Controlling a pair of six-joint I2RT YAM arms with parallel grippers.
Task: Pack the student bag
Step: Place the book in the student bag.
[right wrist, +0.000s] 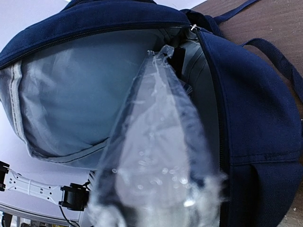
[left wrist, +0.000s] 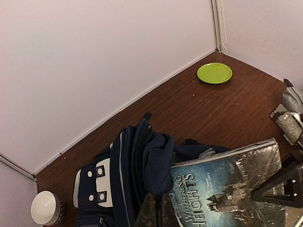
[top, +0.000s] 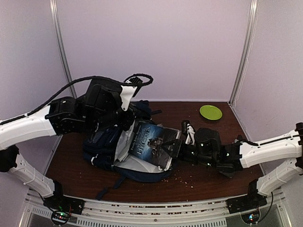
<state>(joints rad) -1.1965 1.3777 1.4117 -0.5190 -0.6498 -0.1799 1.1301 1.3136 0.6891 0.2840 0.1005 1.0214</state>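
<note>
— inspector: location of the student bag [top: 106, 146]?
— aide: lying on the left half of the bench [top: 71, 168], mouth gaping toward the middle, grey lining exposed.
— inspector: pincers?
— aide: right gripper [top: 172, 147] pinches the right edge of a plastic-wrapped book [top: 152, 142], which is tilted over the mouth. left gripper [top: 127, 124] pressed together at the bag's far rim; whether fabric is caught, cannot tell. green plate [top: 210, 112] sits at the far right corner.
</note>
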